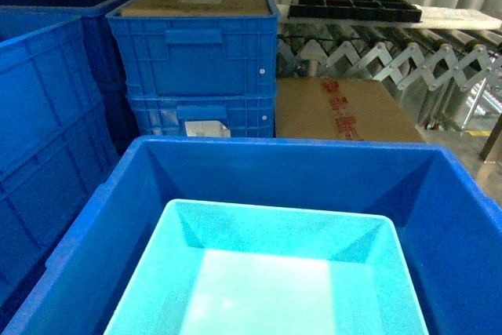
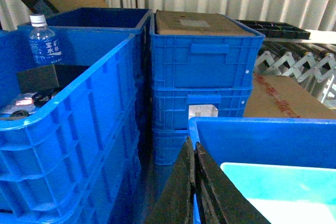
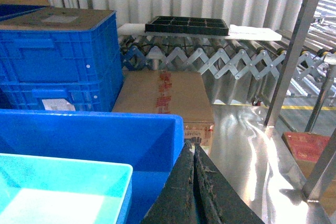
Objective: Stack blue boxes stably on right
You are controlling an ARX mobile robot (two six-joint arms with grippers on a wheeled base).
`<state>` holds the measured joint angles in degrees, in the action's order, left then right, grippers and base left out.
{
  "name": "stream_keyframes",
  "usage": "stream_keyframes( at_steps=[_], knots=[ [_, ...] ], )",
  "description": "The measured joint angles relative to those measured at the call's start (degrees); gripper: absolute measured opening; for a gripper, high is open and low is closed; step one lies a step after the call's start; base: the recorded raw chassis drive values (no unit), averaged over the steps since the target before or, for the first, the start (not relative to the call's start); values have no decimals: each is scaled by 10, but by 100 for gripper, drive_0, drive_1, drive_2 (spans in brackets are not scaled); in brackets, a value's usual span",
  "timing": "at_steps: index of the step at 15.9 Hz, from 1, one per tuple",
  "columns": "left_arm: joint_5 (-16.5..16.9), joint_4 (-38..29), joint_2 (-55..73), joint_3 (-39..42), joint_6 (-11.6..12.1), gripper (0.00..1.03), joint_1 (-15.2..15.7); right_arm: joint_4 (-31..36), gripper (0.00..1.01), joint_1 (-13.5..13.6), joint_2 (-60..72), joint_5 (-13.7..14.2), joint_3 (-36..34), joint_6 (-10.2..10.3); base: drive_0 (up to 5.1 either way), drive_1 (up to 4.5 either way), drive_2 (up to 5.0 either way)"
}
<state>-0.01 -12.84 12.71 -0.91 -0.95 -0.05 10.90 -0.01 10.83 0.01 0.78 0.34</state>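
- Straight ahead in the head view, one light blue tub (image 1: 271, 272) sits upright inside a big dark blue crate (image 1: 439, 217), its rim well below the crate's rim and nearer the crate's left wall than the right.
- Only this one tub shows in any view — nothing is stacked in or on it, and its floor looks bare.
- From the left wrist view, the left hand (image 2: 195, 182) hangs at the near left corner of the crate with its two dark fingers (image 2: 181, 187) pressed together and nothing between them.
- From the right wrist view, the right hand (image 3: 194, 187) is just outside the crate's right wall, its fingers likewise closed on nothing.
- Neither hand touches the tub, so as I judge it no pick is under way at this moment.
- To the right lies a flat cardboard box (image 1: 337, 107) on the shiny metal floor (image 3: 247, 145), with a folding roller conveyor (image 3: 226, 61) behind it carrying a black tray (image 1: 353, 7); I see no tubs set down there.
- On the left, more dark crates (image 1: 196, 60) are piled up, one capped with cardboard, and another holds a water bottle (image 2: 43, 40).
- My reading — the stacking is at an early stage or between steps: this tub is yet to be lifted out and placed, and whether a pile exists further right cannot be told from these views.
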Motion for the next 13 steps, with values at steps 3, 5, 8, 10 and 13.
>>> stream_keyframes(
  at_steps=[3,5,8,10,13],
  knots=[
    [2,118,-121,0,0,2,0,-115,2,0,-105,0,0,0,0,0,0],
    [-1,129,-121,0,1,14,0,-112,18,0,-106,0,0,-1,0,0,0],
    [0,131,-121,0,1,81,0,-112,86,0,-106,0,0,0,0,0,0],
    [0,131,-121,0,1,90,0,-112,95,0,-106,0,0,0,0,0,0],
    [0,131,-121,0,1,100,0,-112,100,0,-106,0,0,0,0,0,0]
  ],
)
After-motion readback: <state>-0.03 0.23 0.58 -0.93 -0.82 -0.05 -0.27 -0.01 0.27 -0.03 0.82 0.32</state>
